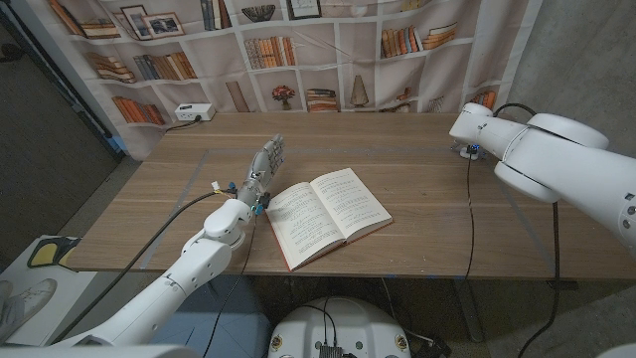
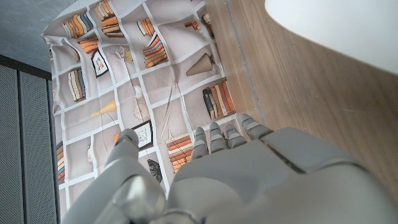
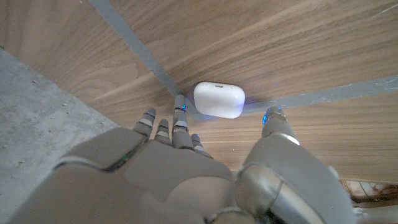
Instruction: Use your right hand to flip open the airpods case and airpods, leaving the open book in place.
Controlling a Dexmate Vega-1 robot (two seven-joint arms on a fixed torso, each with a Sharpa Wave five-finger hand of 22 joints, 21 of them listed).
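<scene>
The open book [image 1: 327, 216] lies face up on the wooden table [image 1: 417, 174], near the table's front edge, its red cover showing along the lower border of the pages. It serves as the landmark here.

The left hand [image 1: 266, 164] stands just beside the book's left page, on the side away from the right arm, fingers [image 1: 274, 149] pointing toward the bookshelf backdrop [image 1: 298, 50] beyond the book. In the left wrist view those fingers [image 2: 217, 134] lie straight and close together with the thumb set apart, and nothing is in them.

The right hand [image 3: 186, 168] is well apart from the book, off past its right page toward the table's far right edge, where the white right arm [image 1: 556, 154] reaches in. In the right wrist view the hand hovers over the airpods case [image 3: 218, 99], a small white rounded case with its lid closed, lying on the table where two grey tape lines [image 3: 140, 53] meet. The fingers [image 3: 179, 121] are spread, one fingertip just beside the case's edge and the thumb on the case's other side, so the case sits between them; whether any fingertip touches it cannot be told. The hand holds nothing.

A white power strip [image 1: 195, 112] sits at the table's far left corner, well apart from the book.
</scene>
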